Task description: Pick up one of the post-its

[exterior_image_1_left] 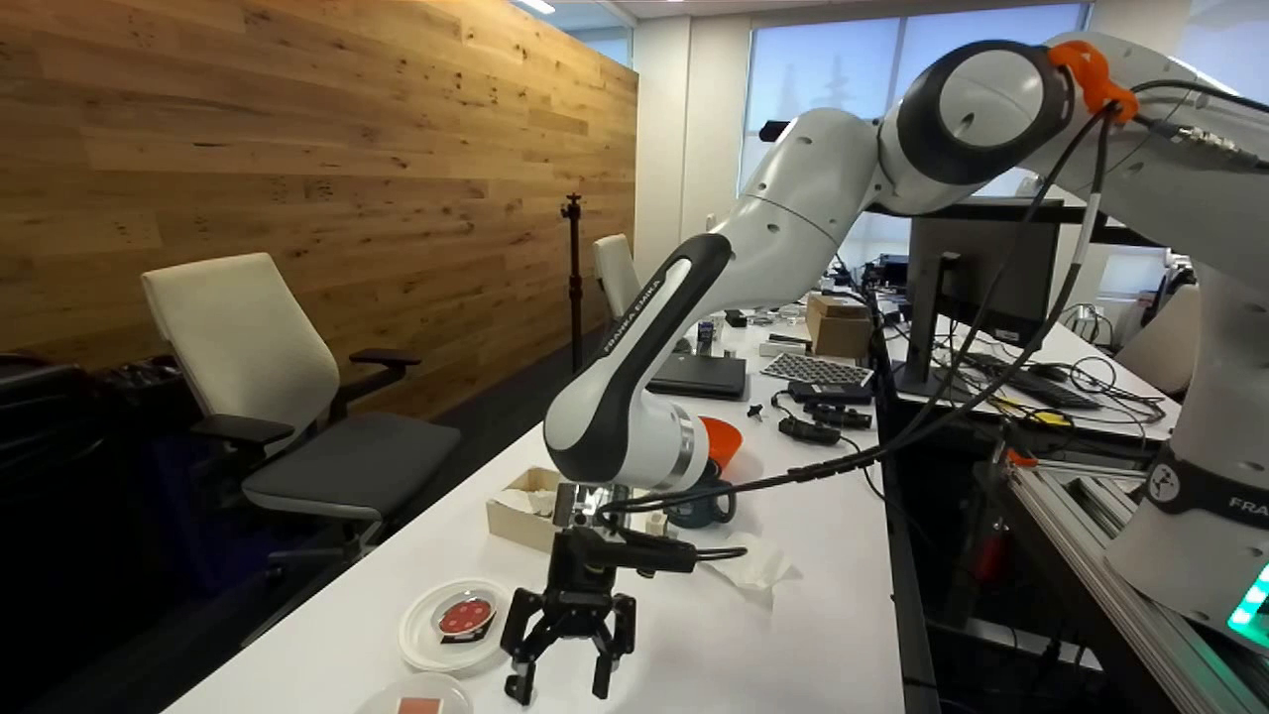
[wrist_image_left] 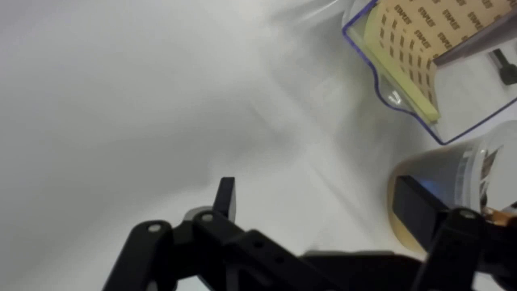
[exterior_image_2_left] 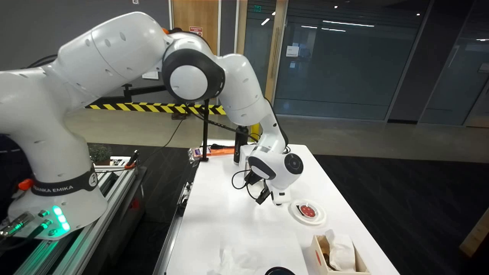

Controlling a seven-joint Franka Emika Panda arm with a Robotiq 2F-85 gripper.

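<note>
In an exterior view, the Robotiq gripper (exterior_image_1_left: 560, 684) hangs over the near stretch of the white desk (exterior_image_1_left: 753, 654), its fingers (exterior_image_1_left: 603, 674) apart and gripping nothing. "FRANKA EMIKA" runs along the forearm (exterior_image_1_left: 649, 342). To the left sits a white plate (exterior_image_1_left: 421, 640) with a red spotted disc (exterior_image_1_left: 466, 616).

In an exterior view, the arm's bulk hides the pincer; from this angle alone its stance cannot be told. The base band (exterior_image_2_left: 61, 189) reads "ANKA EMIKA" (the opening letters are lost round the curve); the red door notice (exterior_image_2_left: 196, 30) is too small to make out.

In the wrist view, the fingers stand wide apart. At far right, the yellow post-it pad (wrist_image_left: 406, 87) seems to lean inside a clear bin (wrist_image_left: 464, 105); the tan backing (wrist_image_left: 428, 36) repeats "STAPLES". I judge this the approach, no note taken yet. To do it well, shift far and right, square the jaws across the pad's thin edge, and close softly. The clear jar (wrist_image_left: 440, 176) is partly behind one finger, so rise clear of it before crossing; a nudge could tip it.
</note>
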